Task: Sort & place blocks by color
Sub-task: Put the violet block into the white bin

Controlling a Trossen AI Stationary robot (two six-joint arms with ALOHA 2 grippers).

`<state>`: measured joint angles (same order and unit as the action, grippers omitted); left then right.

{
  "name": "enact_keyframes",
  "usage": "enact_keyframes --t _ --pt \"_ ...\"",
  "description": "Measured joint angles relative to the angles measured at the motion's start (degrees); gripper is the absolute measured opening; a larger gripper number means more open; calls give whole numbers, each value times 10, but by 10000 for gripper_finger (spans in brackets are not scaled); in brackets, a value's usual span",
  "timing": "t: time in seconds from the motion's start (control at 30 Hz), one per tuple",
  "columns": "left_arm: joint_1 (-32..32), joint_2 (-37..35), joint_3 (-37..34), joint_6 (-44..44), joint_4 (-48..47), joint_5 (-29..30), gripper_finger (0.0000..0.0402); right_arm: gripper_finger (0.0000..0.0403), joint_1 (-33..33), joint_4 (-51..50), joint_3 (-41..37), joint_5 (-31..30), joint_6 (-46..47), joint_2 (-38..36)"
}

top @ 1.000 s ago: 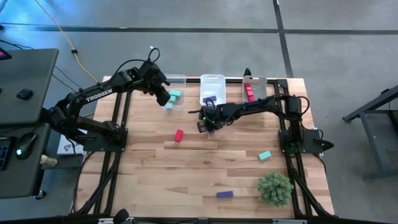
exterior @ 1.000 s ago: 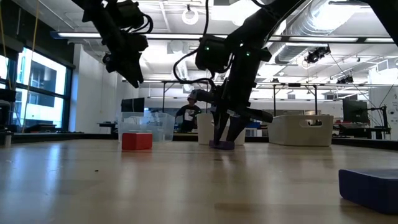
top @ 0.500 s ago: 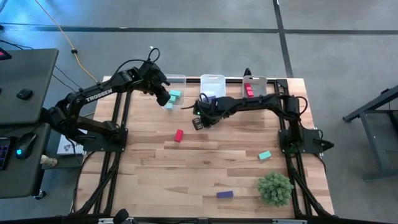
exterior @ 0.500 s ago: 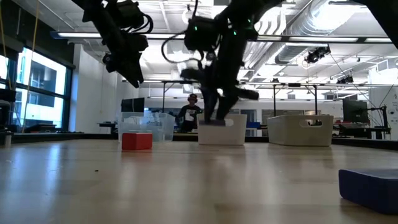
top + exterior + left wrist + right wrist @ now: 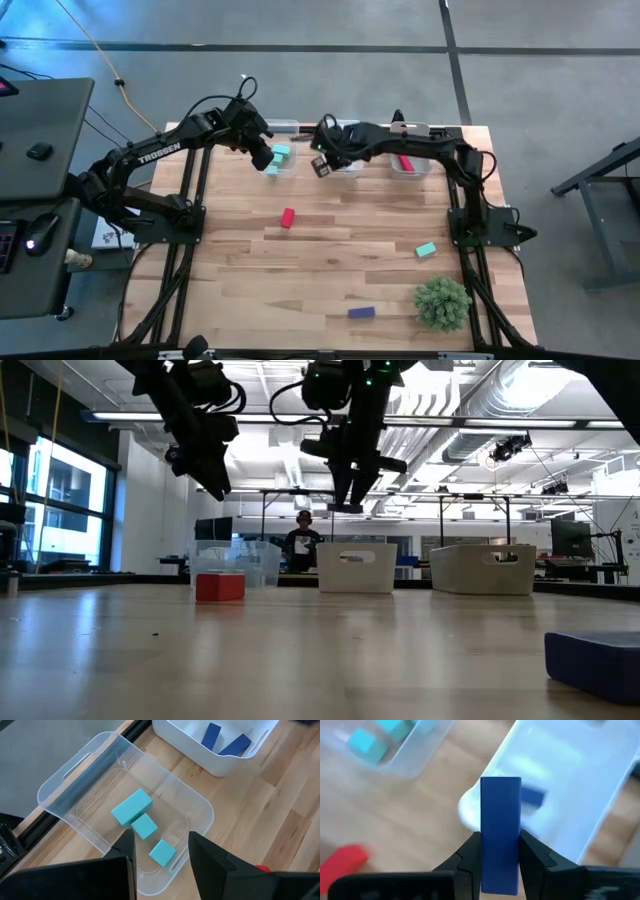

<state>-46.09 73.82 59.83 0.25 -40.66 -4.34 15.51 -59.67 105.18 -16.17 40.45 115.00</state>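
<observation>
Left gripper [image 5: 268,158]: above the clear bin [image 5: 75,785] at far left, fingers apart, holding nothing; three teal blocks [image 5: 137,812] lie in that bin. Red block [image 5: 288,217]: loose on the table, left of centre. Right gripper [image 5: 322,166]: raised at the near-left corner of the white bin [image 5: 343,127], fingers clamped on a purple block [image 5: 500,832]. Purple block on table [image 5: 361,312]: near edge. Teal block on table [image 5: 426,250]: right.

Grey floor [image 5: 300,75], left-hand windows [image 5: 60,510], ceiling strip lights [image 5: 270,420], exposed ducts [image 5: 520,390]
</observation>
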Motion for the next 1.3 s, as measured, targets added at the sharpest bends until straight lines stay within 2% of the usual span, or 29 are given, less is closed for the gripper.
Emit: enact_keyframes --t 0.23,0.53,0.87,1.3 --pt "0 0 0 0 0 0 99 75 72 -1 8 -12 -61 0" --pt "0 0 0 -20 2 0 99 75 144 38 8 73 -156 32" --pt "1 0 0 -134 2 -12 99 76 151 34 8 132 -241 80" --pt "38 0 0 -230 1 -15 99 76 151 26 8 144 -337 100"
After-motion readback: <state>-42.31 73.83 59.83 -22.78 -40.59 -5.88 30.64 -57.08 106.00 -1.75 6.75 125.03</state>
